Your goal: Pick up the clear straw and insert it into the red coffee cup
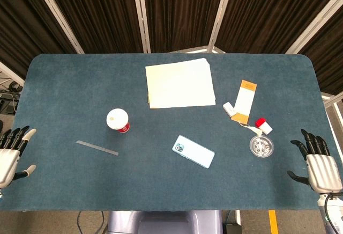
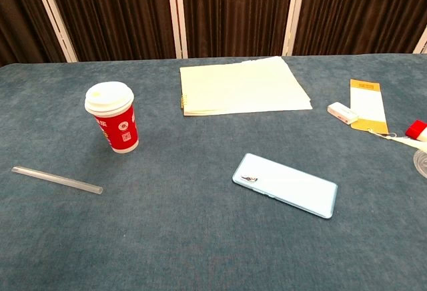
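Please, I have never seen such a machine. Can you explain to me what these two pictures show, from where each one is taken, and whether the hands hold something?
This is a robot with two arms, each ending in a human-like hand. The head view looks down from above; the chest view looks forward from lower, over the same blue table.

In the head view, the left hand and the right hand hover at the table's near corners, fingers apart, holding nothing. The chest view shows no hands.

On the table stand a red coffee cup with a white lid and, nearer the robot, a clear straw lying flat. There are also a pale notepad, a light blue phone, an orange-topped card and a small round clear dish.
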